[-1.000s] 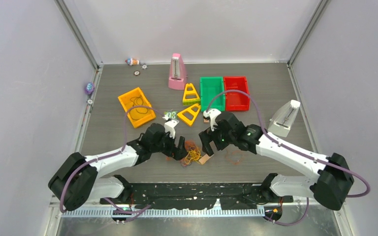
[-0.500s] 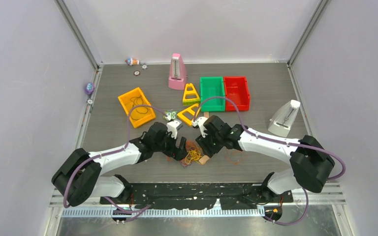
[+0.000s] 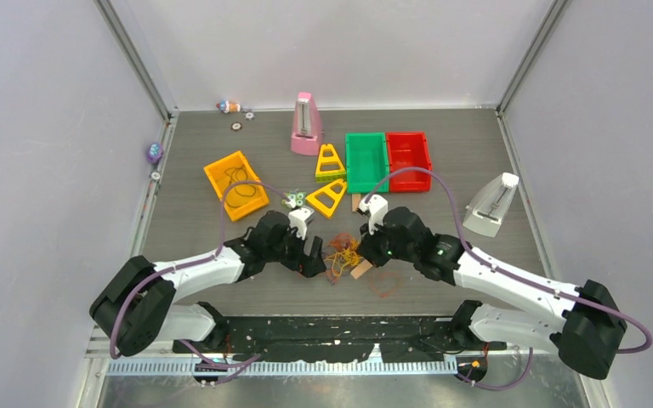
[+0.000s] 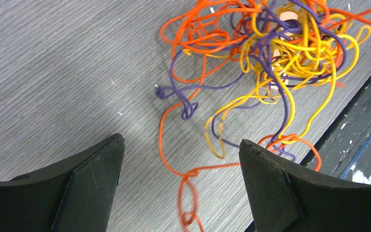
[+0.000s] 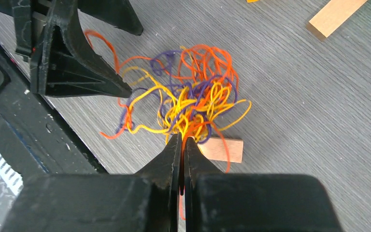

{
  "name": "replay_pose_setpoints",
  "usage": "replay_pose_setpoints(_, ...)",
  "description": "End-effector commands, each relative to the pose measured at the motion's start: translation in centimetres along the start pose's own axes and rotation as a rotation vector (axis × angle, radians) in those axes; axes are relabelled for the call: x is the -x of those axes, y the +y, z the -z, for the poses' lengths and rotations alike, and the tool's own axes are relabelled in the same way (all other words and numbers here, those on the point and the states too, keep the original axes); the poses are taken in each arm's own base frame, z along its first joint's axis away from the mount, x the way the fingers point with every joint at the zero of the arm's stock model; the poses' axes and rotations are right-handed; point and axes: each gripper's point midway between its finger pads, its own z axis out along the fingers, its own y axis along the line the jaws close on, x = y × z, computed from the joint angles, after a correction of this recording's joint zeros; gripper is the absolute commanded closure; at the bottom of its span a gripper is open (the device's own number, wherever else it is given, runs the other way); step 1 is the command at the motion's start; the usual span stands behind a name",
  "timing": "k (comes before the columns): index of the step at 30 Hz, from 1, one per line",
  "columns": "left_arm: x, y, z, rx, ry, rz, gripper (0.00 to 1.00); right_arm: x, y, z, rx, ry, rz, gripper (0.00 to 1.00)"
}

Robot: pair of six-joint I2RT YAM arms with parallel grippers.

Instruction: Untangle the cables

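The cables [image 3: 340, 253] are a knot of thin yellow, orange and purple cords lying between my two grippers near the table's front edge. My right gripper [image 5: 182, 140] is shut on strands at the right side of the knot [image 5: 193, 101], and an orange cord runs down between its jaws. My left gripper [image 4: 181, 150] stands open just left of the knot [image 4: 270, 48], with one loose orange loop lying on the table between its fingers. From above, the left gripper [image 3: 313, 255] and right gripper [image 3: 359, 252] face each other across the knot. A separate orange cord [image 3: 384, 280] lies to the right.
A small wooden block [image 5: 222, 149] lies against the knot and a wooden stick [image 3: 356, 202] sits farther back. Behind are an orange bin [image 3: 235, 184], green bin [image 3: 366, 161], red bin [image 3: 408, 160], two yellow triangles [image 3: 327, 197], and pink [image 3: 306, 124] and white [image 3: 493, 204] metronomes. The black base plate [image 3: 332, 327] borders the near edge.
My right gripper went from wide open to shut on the knot's strands. The knot has shifted slightly back and to the right. The left gripper stayed open in place.
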Motion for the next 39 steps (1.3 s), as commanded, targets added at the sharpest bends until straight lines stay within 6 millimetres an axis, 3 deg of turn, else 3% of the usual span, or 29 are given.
replay_pose_setpoints(1,2.2,-1.6,0.2,-0.059,-0.074,-0.051,0.1,3.2,1.4,1.4,0.048,-0.127,-0.061,0.95)
replay_pose_setpoints(7,2.7,-3.2,-0.3,-0.091,-0.06,-0.096,0.09,4.5,2.1,2.9,0.067,-0.134,-0.079,0.95)
replay_pose_setpoints(10,3.2,-4.1,0.6,-0.121,-0.127,-0.138,0.08,5.4,2.1,3.1,0.055,-0.137,-0.084,0.95)
replay_pose_setpoints(21,5.8,-7.0,5.0,-0.251,-0.443,-0.283,0.07,5.3,3.6,2.0,0.117,-0.071,-0.155,0.95)
replay_pose_setpoints(26,6.1,-8.5,3.5,-0.289,-0.393,-0.317,0.08,6.1,4.6,1.9,0.167,-0.072,-0.167,0.95)
replay_pose_setpoints(34,6.4,-8.8,0.9,-0.225,-0.296,-0.34,0.12,8.6,6.3,3.0,0.247,-0.132,-0.195,0.95)
replay_pose_setpoints(35,6.5,-8.9,0.9,-0.225,-0.297,-0.34,0.15,8.7,6.4,3.1,0.25,-0.134,-0.196,0.95)
replay_pose_setpoints(37,6.8,-8.9,1.1,-0.219,-0.308,-0.342,0.37,9.0,6.5,3.4,0.254,-0.142,-0.198,0.95)
replay_pose_setpoints(38,7.0,-8.5,1.2,-0.191,-0.314,-0.336,0.55,9.0,6.0,3.4,0.224,-0.143,-0.203,0.95)
replay_pose_setpoints(39,7.4,-7.8,1.6,-0.146,-0.325,-0.331,0.83,9.2,5.5,3.7,0.193,-0.155,-0.21,0.95)
